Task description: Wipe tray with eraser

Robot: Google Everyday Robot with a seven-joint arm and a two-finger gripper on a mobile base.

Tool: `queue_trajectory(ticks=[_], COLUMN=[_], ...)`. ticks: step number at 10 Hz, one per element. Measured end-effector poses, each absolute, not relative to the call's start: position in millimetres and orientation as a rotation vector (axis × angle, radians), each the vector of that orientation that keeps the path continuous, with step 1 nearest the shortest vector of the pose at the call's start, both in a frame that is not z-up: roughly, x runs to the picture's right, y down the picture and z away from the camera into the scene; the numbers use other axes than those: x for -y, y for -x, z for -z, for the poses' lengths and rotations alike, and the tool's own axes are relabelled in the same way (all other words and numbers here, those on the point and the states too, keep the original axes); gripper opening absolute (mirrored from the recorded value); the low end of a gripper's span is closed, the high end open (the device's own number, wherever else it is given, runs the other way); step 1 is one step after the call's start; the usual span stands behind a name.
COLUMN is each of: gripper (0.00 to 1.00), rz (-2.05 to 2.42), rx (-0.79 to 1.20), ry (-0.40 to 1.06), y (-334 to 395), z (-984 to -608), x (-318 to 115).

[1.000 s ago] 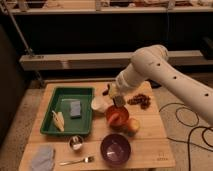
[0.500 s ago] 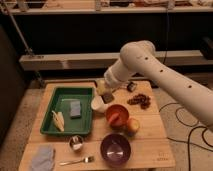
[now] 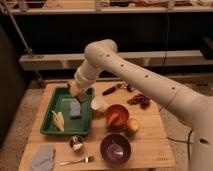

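A green tray [image 3: 60, 128] sits on the left of the wooden table [image 3: 150, 145]. A grey-blue eraser [image 3: 75, 108] lies flat in the tray's middle. A pale banana peel [image 3: 58, 120] lies at the tray's front left. My gripper [image 3: 76, 92] hangs over the tray's far right corner, just above and behind the eraser, apart from it. The white arm reaches in from the right.
A white cup [image 3: 98, 104] stands just right of the tray. An orange bowl [image 3: 117, 115], an orange fruit [image 3: 132, 125], a purple bowl [image 3: 115, 148], a small metal cup [image 3: 76, 143], a fork [image 3: 77, 161], a grey cloth [image 3: 42, 157] and dark items [image 3: 140, 100] fill the table.
The arm has swung left from above the orange bowl to over the tray's far right corner. The eraser and other things have not moved.
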State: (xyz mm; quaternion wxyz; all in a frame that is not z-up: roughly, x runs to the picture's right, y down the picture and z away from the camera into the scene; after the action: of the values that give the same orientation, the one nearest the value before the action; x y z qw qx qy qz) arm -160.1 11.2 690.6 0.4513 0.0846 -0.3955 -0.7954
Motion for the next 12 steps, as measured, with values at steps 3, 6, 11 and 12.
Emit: queue_trajectory(ticks=[3, 6, 11, 12], gripper=[0.0, 0.0, 0.0, 0.0], rz=[1.96, 1.947, 1.947, 1.943], rx=[1.015, 0.987, 0.981, 0.966], ry=[-0.114, -0.046, -0.03, 0.022], y=[201.1, 204.6, 201.8, 198.6], z=[-747.0, -780.2, -781.3, -785.1], x=[-39.6, -53.3, -52.1, -53.8])
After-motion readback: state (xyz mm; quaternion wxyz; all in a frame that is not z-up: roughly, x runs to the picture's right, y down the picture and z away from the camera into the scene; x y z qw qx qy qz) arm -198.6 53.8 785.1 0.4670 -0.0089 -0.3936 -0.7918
